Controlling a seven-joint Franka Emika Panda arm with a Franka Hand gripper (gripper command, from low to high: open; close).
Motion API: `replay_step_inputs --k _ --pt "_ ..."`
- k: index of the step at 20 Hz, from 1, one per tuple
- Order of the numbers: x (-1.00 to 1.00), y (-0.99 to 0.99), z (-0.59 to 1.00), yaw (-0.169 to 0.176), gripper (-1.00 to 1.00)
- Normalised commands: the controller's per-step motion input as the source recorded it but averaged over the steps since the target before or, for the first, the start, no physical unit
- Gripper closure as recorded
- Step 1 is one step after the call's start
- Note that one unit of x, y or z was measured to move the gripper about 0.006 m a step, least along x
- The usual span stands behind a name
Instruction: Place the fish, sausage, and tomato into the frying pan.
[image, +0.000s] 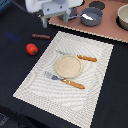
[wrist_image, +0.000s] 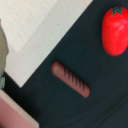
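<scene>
The dark reddish-brown sausage (image: 41, 36) lies on the dark table beside the placemat's far corner. The red tomato (image: 31, 48) sits close to it. In the wrist view the sausage (wrist_image: 71, 79) lies at a slant and the tomato (wrist_image: 115, 31) is apart from it. The grey frying pan (image: 95, 12) stands on the pinkish board at the back, its handle pointing to the exterior view's left. A white patch in the pan (image: 88, 17) looks like the fish. My gripper (image: 46, 20) hovers above the sausage, blurred, with nothing seen in it.
A pale woven placemat (image: 95, 75) holds a tan plate (image: 68, 66) and two orange-handled pieces of cutlery (image: 86, 58) (image: 74, 83). A taller pot (image: 123, 17) stands at the exterior view's right on the pinkish board (image: 107, 31). A dark round burner (image: 96, 5) lies behind the pan.
</scene>
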Motion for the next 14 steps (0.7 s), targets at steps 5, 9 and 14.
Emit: replay_step_inputs --k 5,9,14 --pt "-0.94 -0.3 -0.46 0.018 -1.0" --pt "-0.79 -0.08 -0.44 0.053 -1.0" --pt "-0.6 -0.05 -0.48 0.056 -1.0"
